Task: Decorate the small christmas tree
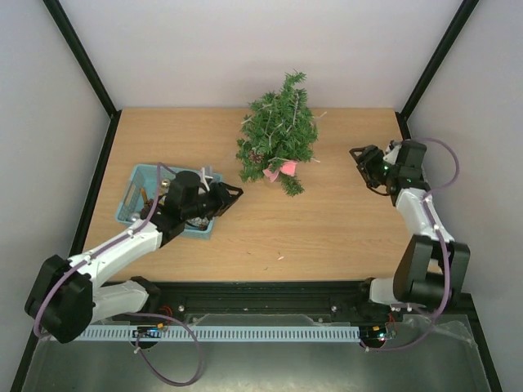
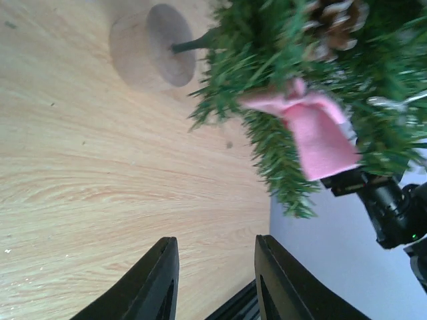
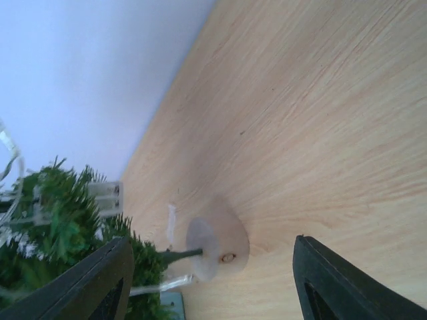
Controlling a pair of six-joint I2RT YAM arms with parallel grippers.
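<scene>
The tree point(image 1: 278, 135) stands far-middle on the bench point(image 1: 327, 237), pink bow point(image 1: 282, 170) hanging low. Either side, left hand point(image 1: 231, 196) and right hand point(image 1: 359, 163) gape empty. A clumsy left reach could topple it.

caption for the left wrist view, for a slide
Left gripper open and empty, facing the small christmas tree with its pink bow

A wooden table point(image 1: 327, 229) offers open passage along its near half, between the left gripper point(image 1: 237, 194) and right gripper point(image 1: 358, 162). The small christmas tree point(image 1: 278, 135) blocks the far middle, its lowest branches and pink bow point(image 1: 282, 170) overhanging the wood. A teal basket point(image 1: 124, 202) occupies the left side, partly under the left arm.
</scene>
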